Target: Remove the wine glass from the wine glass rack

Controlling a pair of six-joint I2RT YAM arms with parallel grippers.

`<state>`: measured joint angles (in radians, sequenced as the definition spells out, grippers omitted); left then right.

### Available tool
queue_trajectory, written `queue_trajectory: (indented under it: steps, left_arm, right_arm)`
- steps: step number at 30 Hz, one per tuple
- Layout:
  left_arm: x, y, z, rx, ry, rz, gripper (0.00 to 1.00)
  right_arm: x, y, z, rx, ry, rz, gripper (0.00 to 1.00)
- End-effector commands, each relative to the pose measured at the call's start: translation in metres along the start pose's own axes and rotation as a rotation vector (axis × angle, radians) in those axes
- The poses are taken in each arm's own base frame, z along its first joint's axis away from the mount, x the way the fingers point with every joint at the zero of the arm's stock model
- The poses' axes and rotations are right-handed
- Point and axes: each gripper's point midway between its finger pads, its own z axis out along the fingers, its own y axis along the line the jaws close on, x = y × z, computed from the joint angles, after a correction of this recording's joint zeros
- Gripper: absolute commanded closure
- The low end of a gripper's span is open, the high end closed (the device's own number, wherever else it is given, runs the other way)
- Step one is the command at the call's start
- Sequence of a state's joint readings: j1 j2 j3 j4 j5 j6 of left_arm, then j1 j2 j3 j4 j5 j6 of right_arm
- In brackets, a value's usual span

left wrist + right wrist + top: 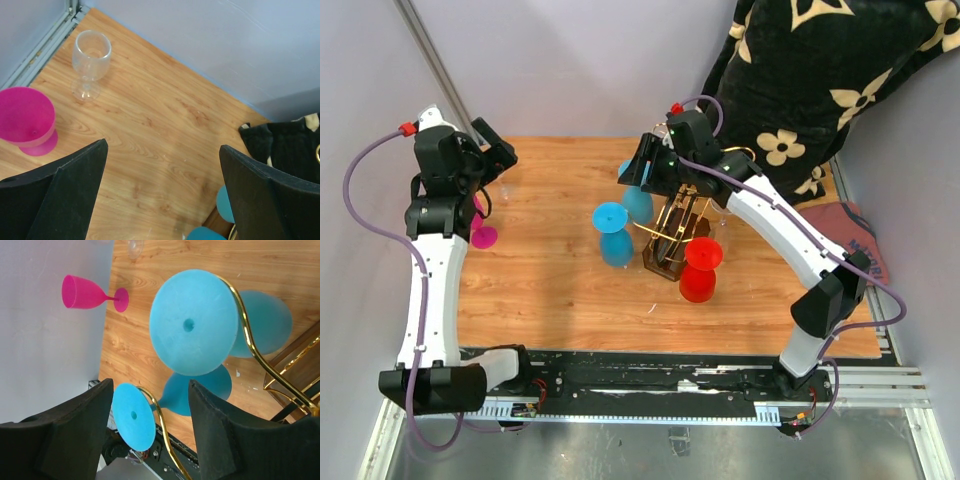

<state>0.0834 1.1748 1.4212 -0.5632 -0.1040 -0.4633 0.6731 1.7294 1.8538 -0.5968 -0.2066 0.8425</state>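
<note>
The gold wire wine glass rack (672, 232) stands on its dark base mid-table. Two blue wine glasses (613, 232) (639, 203) hang upside down from its left arms, and a red glass (701, 268) is at its front right. My right gripper (642, 176) is open, just above the far blue glass. In the right wrist view, its fingers (220, 435) are spread wide. The large blue foot (193, 322) lies ahead of them and the smaller blue foot (132, 415) shows between them, both on gold arms (250, 342). My left gripper (162, 147) is open and empty above bare wood.
A magenta glass (25, 120) and a clear glass (91, 59) stand upright at the far left near the wall. A black floral blanket (820, 80) hangs at the back right. The rack's brown base (300, 360) shows at the right of the right wrist view.
</note>
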Motion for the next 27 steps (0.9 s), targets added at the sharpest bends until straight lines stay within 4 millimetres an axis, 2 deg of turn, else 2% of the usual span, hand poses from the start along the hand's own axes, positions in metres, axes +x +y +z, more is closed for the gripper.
queue_trajectory:
  steps: [1,6,16,27]
  left_arm:
    - [-0.002,-0.014,-0.011,0.072,0.018,-0.006,0.00]
    - [0.003,-0.018,-0.010,0.092,0.045,-0.007,0.00]
    - [-0.001,-0.023,-0.018,0.121,0.030,-0.010,0.00]
    - [-0.006,-0.030,-0.023,0.153,0.023,-0.015,0.00]
  right_arm:
    - [-0.006,-0.009,0.004,0.055,-0.085,0.132,0.37]
    - [-0.006,-0.017,0.006,0.080,-0.117,0.176,0.38]
    - [-0.012,-0.032,0.014,0.150,-0.165,0.202,0.43]
    - [-0.020,-0.037,0.027,0.203,-0.179,0.203,0.50]
